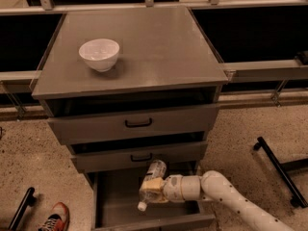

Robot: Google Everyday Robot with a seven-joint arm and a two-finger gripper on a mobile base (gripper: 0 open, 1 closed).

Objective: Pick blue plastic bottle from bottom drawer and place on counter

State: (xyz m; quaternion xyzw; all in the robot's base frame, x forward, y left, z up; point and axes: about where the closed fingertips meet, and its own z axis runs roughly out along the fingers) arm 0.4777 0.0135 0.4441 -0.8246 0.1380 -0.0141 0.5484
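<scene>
The blue plastic bottle (pixel 151 181) is clear with a white cap at its lower end. It hangs tilted, cap down, over the open bottom drawer (pixel 114 203), just in front of the middle drawer. My gripper (pixel 153 186) reaches in from the lower right on a white arm and is shut on the bottle around its label. The grey counter (pixel 159 47) tops the cabinet, well above the gripper.
A white bowl (pixel 99 54) stands on the counter's left part. The top drawer (pixel 134 123) and middle drawer (pixel 139 157) have black handles and stick out slightly. A red shoe (pixel 54 218) and black bars (pixel 279 170) are on the floor beside the cabinet.
</scene>
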